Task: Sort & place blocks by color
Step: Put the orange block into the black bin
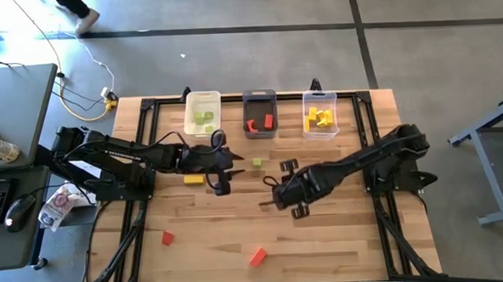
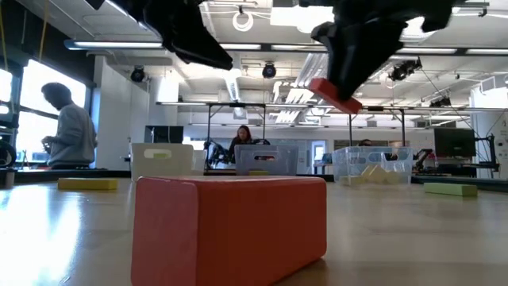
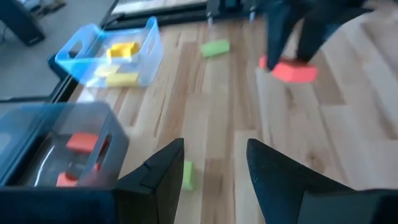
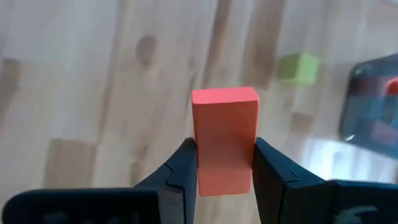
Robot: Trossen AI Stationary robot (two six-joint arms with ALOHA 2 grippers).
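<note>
The right pincer grips a red block above mid-table; it should travel level to the dark grey bin, apparently holding reds, before releasing. The left pincer hangs open nearby.

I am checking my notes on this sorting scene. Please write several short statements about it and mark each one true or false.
1. The right gripper holds a red block. True.
2. The left gripper holds a yellow block. False: its fingers are open, with nothing between them.
3. The white bin contains green blocks. True.
4. The clear bin contains red blocks. False: it holds yellow blocks.
5. Two red blocks lie loose on the table. True.
</note>
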